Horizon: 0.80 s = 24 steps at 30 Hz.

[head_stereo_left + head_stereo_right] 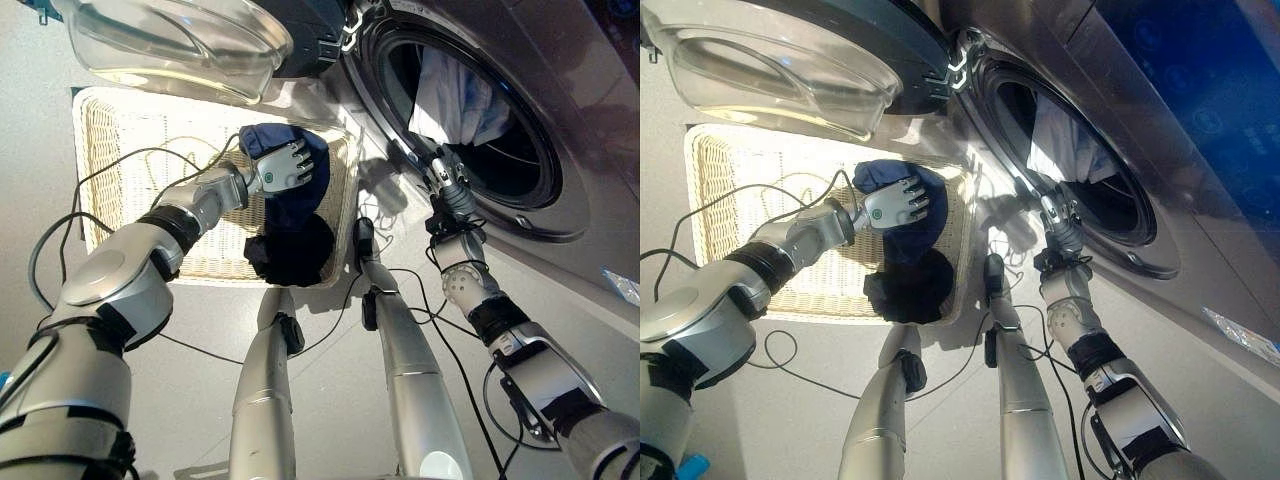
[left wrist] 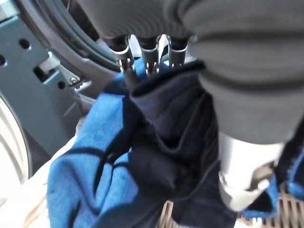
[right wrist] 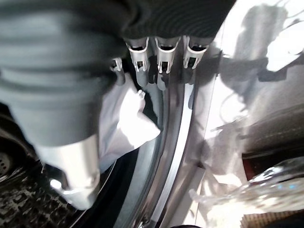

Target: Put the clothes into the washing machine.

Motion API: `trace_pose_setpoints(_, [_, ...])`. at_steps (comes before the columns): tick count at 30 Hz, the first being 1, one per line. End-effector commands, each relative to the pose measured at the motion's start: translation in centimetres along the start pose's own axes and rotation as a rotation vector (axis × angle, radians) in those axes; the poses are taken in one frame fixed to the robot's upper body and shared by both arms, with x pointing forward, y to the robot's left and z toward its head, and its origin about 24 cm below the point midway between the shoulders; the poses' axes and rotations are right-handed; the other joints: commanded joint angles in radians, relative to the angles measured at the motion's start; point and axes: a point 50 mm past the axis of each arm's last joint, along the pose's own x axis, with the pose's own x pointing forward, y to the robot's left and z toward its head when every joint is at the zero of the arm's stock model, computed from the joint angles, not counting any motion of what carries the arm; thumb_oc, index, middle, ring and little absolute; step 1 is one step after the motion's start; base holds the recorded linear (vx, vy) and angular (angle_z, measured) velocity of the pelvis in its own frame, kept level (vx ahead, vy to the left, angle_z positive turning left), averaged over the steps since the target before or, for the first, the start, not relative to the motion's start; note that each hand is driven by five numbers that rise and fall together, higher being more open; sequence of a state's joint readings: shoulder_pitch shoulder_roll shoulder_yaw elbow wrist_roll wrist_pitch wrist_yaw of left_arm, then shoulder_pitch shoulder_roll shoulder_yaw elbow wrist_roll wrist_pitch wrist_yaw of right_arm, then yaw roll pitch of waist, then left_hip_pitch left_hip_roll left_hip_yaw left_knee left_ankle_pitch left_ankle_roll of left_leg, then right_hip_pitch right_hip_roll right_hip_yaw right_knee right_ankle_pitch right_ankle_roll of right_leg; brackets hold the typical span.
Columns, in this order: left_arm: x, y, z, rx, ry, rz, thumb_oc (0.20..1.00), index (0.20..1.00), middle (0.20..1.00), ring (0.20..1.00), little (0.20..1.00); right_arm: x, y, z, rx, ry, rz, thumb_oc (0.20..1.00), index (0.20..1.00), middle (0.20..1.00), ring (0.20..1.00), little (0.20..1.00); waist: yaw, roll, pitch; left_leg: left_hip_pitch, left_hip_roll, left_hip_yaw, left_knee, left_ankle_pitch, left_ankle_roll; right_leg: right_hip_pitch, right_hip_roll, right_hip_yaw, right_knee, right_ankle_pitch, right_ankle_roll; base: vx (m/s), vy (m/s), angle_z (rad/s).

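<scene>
Clothes in dark blue (image 1: 300, 190) hang bunched over the wicker basket (image 1: 110, 140) at the centre of the frame, and the left hand (image 1: 283, 166) has its fingers curled round the top of the bundle. The drum opening (image 1: 470, 120) lies to the upper right of this hand, so I judge the bundle must travel that way. The right hand (image 1: 447, 180) is at the door rim beside a white cloth (image 1: 450, 100) already inside; its fingers look straight and hold nothing
</scene>
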<state>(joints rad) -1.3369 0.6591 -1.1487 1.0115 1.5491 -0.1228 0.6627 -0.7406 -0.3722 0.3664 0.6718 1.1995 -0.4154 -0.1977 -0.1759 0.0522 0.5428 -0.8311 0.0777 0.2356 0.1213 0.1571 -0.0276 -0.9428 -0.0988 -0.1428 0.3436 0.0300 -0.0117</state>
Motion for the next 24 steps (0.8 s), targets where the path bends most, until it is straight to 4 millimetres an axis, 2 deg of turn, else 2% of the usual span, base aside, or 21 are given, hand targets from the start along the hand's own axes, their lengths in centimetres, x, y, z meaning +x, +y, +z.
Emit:
trace_pose_setpoints(1, [-0.7,-0.4,-1.6,-0.030,0.100,0.010,1.000,1.000,1.000,1.000,1.000,-0.1,0.3,0.8,0.054,-0.048,0.027,1.000,1.000,1.000,1.000,1.000,0.040,-0.023,-0.023,0.011,-0.016,0.054,0.047,-0.027,-0.089,0.058,-0.007,-0.054,-0.084,0.107,0.141,0.00,0.000,0.00])
trace_pose_setpoints(5, [-0.8,-1.2,-2.4,-0.047,0.170,-0.144,1.000,1.000,1.000,1.000,1.000,0.1,1.0,1.2,0.057,-0.062,0.033,1.000,1.000,1.000,1.000,1.000,0.042,-0.020,-0.023,0.000,-0.018,0.051,0.048,-0.025,-0.092,0.053,-0.009,-0.057,-0.087,0.107,0.140,0.00,0.000,0.00])
trace_pose_setpoints(8, [-0.9,-1.3,-2.8,-0.055,0.218,-0.179,1.000,1.000,1.000,1.000,1.000,0.1,1.5,1.3,0.062,-0.069,0.043,1.000,1.000,1.000,1.000,1.000,0.042,-0.023,-0.023,-0.012,-0.016,0.052,0.046,-0.024,-0.095,0.040,-0.011,-0.058,-0.088,0.109,0.141,0.00,0.000,0.00])
trace_pose_setpoints(14, [-0.1,-0.4,-3.1,-0.092,0.244,-0.110,1.000,1.000,1.000,1.000,1.000,-0.1,2.0,1.1,0.079,-0.070,0.044,1.000,1.000,1.000,1.000,1.000,0.037,-0.034,-0.023,-0.036,-0.008,0.058,0.045,-0.023,-0.093,0.009,-0.010,-0.052,-0.087,0.116,0.141,0.00,0.000,0.00])
trace_pose_setpoints(24, [0.6,0.0,-3.5,-0.105,0.202,-0.116,1.000,1.000,1.000,1.000,1.000,0.2,2.5,1.8,0.112,-0.092,0.056,1.000,1.000,1.000,1.000,1.000,0.024,-0.054,-0.023,-0.086,0.007,0.056,0.066,-0.022,-0.101,-0.037,-0.008,-0.042,-0.081,0.118,0.139,0.00,0.000,0.00])
